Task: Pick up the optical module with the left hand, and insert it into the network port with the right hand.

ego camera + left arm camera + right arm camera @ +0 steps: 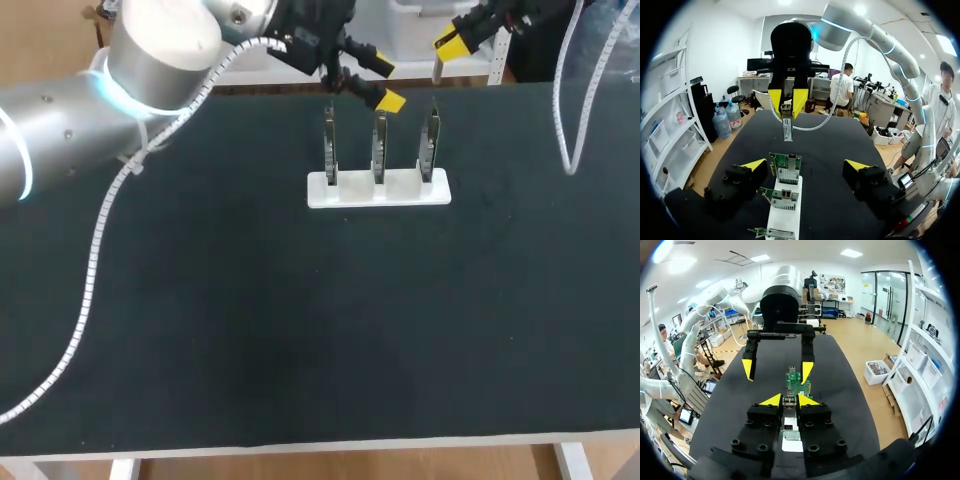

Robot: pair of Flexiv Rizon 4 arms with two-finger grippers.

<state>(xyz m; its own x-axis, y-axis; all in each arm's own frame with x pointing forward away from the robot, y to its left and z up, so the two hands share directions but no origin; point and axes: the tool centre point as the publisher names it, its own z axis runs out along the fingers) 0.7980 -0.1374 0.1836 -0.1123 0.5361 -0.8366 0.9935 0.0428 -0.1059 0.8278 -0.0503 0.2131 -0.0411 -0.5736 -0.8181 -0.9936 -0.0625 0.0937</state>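
optical module [787, 129] | pinched between right end effector [787, 107] fingertips

Finding: no text, label, number or sign can be read in any view. Surfaces checked:
- the tabletop [200, 320]
- the white holder [378, 190]
- the three circuit boards [379, 150] standing in the holder
- the optical module [787, 129]
- the left claw [806, 164]
- the right claw [788, 400]

Small markings on the circuit boards are too fine to make out
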